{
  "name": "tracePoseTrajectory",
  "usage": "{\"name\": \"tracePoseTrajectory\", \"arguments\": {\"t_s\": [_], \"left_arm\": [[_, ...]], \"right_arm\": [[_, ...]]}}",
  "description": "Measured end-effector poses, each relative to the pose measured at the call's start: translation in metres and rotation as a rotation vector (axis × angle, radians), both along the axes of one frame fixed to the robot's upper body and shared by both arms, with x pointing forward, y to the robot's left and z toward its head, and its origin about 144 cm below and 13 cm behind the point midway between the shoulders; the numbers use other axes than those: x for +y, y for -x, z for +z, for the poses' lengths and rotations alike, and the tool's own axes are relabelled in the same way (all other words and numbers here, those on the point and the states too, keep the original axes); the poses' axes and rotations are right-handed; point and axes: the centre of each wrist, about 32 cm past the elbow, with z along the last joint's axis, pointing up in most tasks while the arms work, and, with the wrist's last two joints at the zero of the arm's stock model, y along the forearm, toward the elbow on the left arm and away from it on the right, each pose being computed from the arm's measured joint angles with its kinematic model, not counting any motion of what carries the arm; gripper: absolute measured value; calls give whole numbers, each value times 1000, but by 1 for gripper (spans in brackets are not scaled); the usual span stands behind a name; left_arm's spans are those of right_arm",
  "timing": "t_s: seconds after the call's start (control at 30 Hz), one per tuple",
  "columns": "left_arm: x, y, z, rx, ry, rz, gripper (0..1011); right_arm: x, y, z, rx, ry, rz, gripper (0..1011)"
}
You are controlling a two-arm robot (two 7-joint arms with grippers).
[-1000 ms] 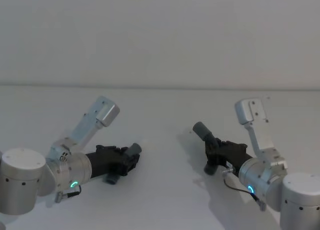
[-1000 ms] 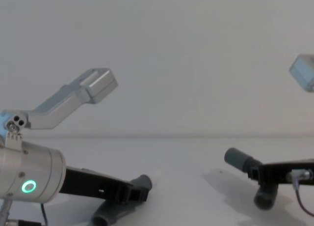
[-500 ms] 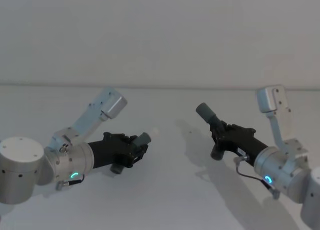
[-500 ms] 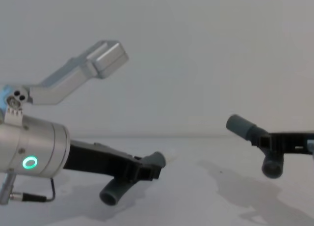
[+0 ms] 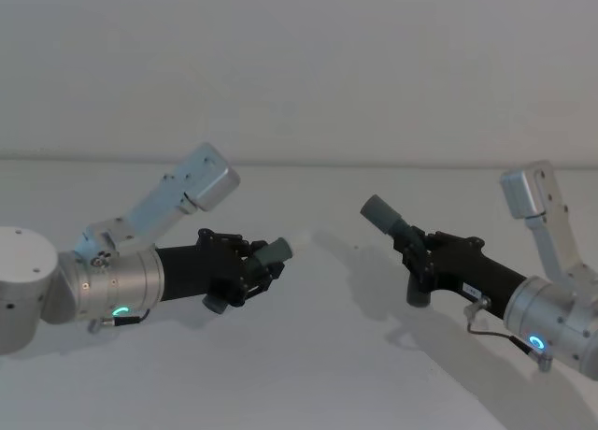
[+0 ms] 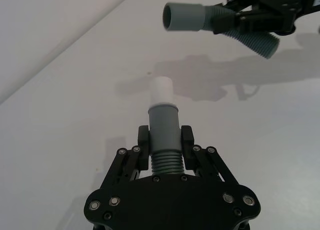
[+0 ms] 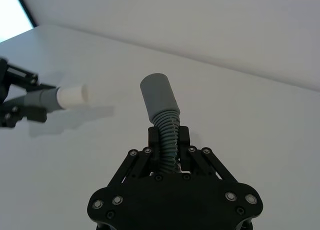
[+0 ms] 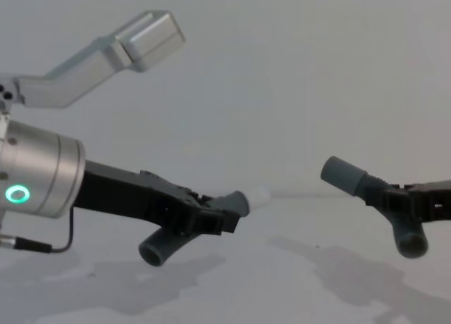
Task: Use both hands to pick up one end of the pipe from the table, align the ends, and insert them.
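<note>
The pipe is in two dark-grey ribbed pieces, both held up off the table and apart from each other. The left hose piece ends in a smooth grey cuff with a narrower white tip. The right hose piece ends in a wider, open socket cuff. The left gripper is clamped on the smooth cuff just ahead of the ribs, with a finger on each side. The right gripper pinches its piece the same way, but on the ribs just behind the socket. Each piece's free rear end hangs down below its gripper.

The left wrist view looks along the white tip, and the socket's open mouth sits off to one side of that line, turned partly sideways. The right wrist view shows the tip pointing across rather than into the socket. From the side, the chest view shows the socket a little higher than the tip, with a clear gap between them, its mouth angled up and toward the robot's left. The head view shows the shadows of both pieces on the table beneath.

A second ago both pieces sat lower, close to the table, and half a second ago the left one was still below where it is now. Since then the left gripper has risen and the tip has come nearer the socket
</note>
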Motion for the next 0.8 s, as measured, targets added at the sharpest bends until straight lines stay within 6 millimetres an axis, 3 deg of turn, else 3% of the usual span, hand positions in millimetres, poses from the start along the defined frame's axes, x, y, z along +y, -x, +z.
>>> {"name": "tracePoseTrajectory", "arguments": {"t_s": [0.8], "left_arm": [[25,-3,23,24,-17,-176,357]], "right_arm": [[-56,-5,-22,-128,-62,264,190]]}}
